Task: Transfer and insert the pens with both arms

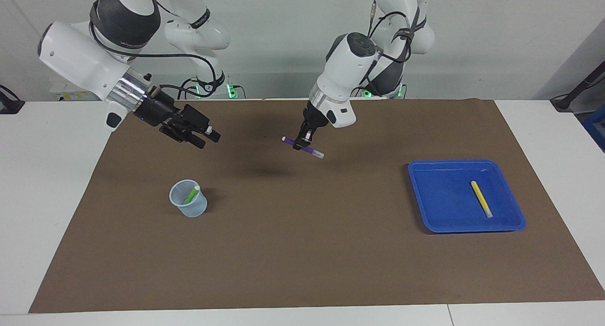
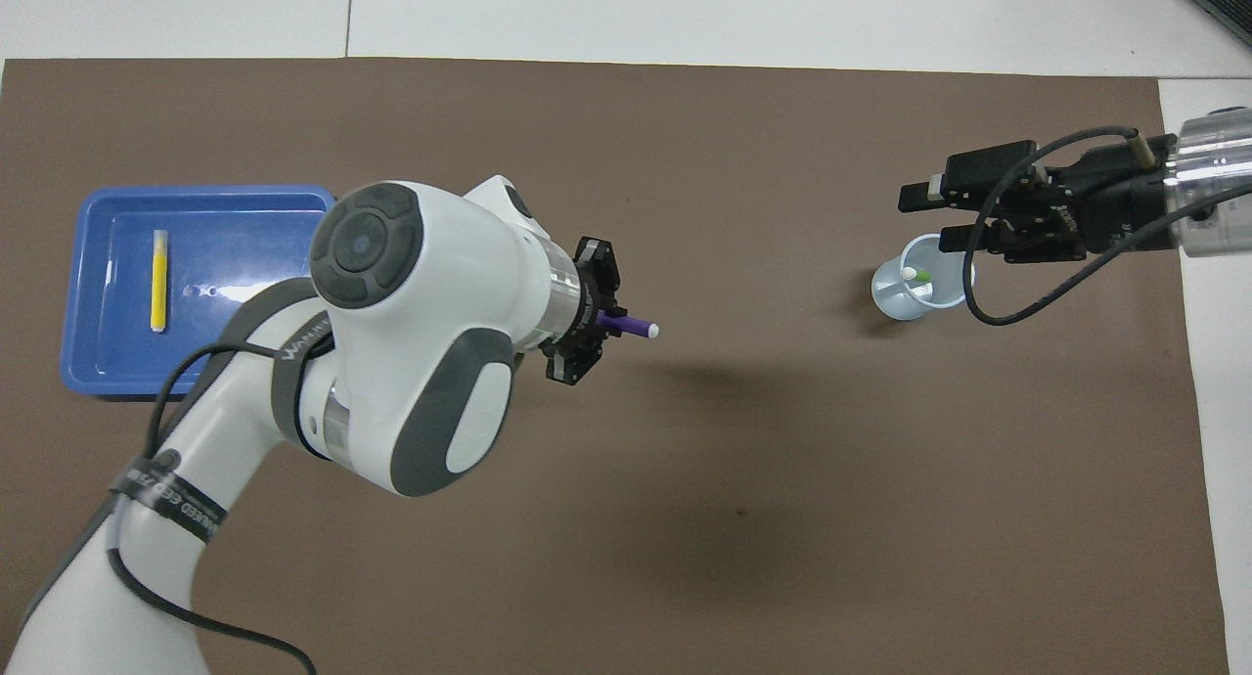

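Observation:
My left gripper (image 1: 301,141) (image 2: 595,320) hangs over the middle of the brown mat, shut on the purple pen (image 1: 309,150) (image 2: 631,325). The pen lies roughly level, and its pale end points toward the right arm's end of the table. A green pen (image 1: 191,194) (image 2: 915,276) stands tilted inside a clear cup (image 1: 182,203) (image 2: 895,298). My right gripper (image 1: 208,140) (image 2: 924,217) is open, holds nothing, and is raised in the air close to the cup. A yellow pen (image 1: 481,198) (image 2: 158,279) lies flat in a blue tray (image 1: 439,198) (image 2: 245,254).
A brown mat (image 1: 302,250) (image 2: 685,518) covers most of the white table. The blue tray sits toward the left arm's end and the cup toward the right arm's end. A black cable loops from the right wrist over the cup in the overhead view.

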Robot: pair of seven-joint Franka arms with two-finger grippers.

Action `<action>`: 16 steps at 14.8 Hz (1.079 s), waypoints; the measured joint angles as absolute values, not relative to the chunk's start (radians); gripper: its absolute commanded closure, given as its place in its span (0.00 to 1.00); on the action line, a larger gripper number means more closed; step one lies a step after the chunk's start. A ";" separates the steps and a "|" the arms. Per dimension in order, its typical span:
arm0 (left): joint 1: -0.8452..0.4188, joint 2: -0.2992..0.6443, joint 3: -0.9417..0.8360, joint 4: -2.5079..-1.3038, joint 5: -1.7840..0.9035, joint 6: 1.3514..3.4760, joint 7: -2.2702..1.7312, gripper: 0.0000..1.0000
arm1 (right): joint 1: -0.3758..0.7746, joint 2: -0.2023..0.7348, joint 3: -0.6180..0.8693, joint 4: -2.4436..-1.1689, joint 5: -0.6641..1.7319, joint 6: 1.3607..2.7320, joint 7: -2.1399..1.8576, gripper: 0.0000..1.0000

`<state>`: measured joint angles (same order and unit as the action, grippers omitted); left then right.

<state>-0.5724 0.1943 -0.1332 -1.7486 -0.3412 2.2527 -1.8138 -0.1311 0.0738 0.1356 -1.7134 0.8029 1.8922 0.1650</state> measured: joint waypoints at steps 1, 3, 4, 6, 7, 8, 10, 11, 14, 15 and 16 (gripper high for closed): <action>-0.587 0.195 -0.133 -1.749 -0.355 2.297 -1.843 1.00 | -0.124 0.074 0.136 -1.715 0.804 1.900 0.175 0.19; -0.616 0.198 -0.133 -1.749 -0.382 2.399 -1.904 1.00 | -0.113 0.072 0.136 -1.724 0.804 1.909 0.185 0.20; -0.626 0.200 -0.132 -1.749 -0.385 2.455 -1.944 1.00 | -0.111 0.070 0.136 -1.731 0.804 1.915 0.188 0.20; -0.635 0.205 -0.132 -1.748 -0.386 2.541 -2.029 1.00 | -0.104 0.062 0.137 -1.754 0.804 1.929 0.200 0.21; -0.638 0.209 -0.132 -1.745 -0.386 2.564 -2.062 1.00 | -0.097 0.057 0.137 -1.766 0.804 1.930 0.207 0.22; -0.640 0.213 -0.132 -1.739 -0.386 2.577 -2.087 1.00 | -0.091 0.051 0.137 -1.776 0.804 1.931 0.210 0.23; -0.643 0.221 -0.132 -1.728 -0.386 2.601 -2.107 1.00 | -0.085 0.041 0.137 -1.788 0.804 1.931 0.222 0.31; -0.647 0.225 -0.131 -1.724 -0.386 2.627 -2.108 1.00 | -0.085 0.039 0.137 -1.790 0.804 1.931 0.230 0.36; -0.669 0.237 -0.132 -1.721 -0.386 2.702 -2.120 1.00 | -0.082 0.036 0.137 -1.793 0.804 1.931 0.239 0.45; -0.673 0.241 -0.131 -1.721 -0.386 2.710 -2.130 1.00 | -0.075 0.036 0.138 -1.794 0.804 1.931 0.242 0.45; -0.675 0.246 -0.131 -1.719 -0.385 2.715 -2.138 1.00 | -0.066 0.035 0.138 -1.794 0.804 1.934 0.252 0.45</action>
<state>-0.6747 0.2458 -0.1308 -1.7191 -0.3852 2.7154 -2.1376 -0.0663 0.0353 0.1378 -1.7937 0.8042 1.9339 0.2517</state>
